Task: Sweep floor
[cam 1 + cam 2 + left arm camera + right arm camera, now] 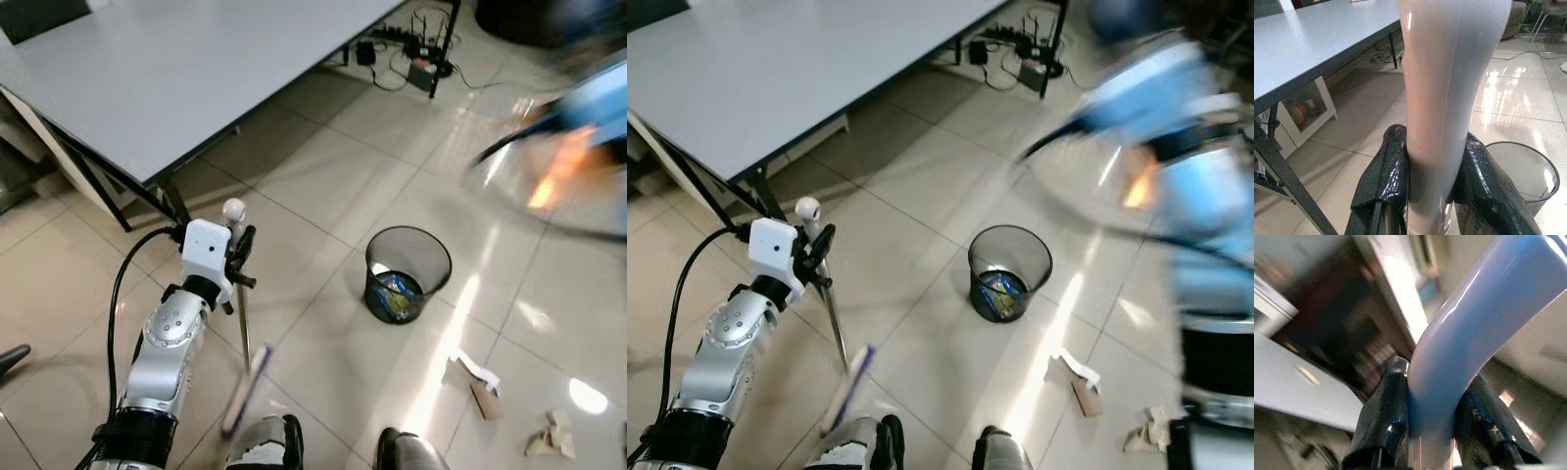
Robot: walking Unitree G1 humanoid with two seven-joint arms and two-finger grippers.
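While left tool (238,257) clamps broom (242,328), right tool (1425,431) grips blue handle (1484,318) — bin (408,273) holds wrappers.

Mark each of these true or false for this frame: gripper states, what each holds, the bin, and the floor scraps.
1. The left gripper is shut on the broom handle. True.
2. The bin lies tipped on its side. False: it stands upright, with trash inside.
3. Paper scraps lie on the tiles to the robot's right of the bin. True.
4. The right gripper is open. False: its fingers clamp a light blue handle.
5. The bin stands under the table. False: it stands on open floor.
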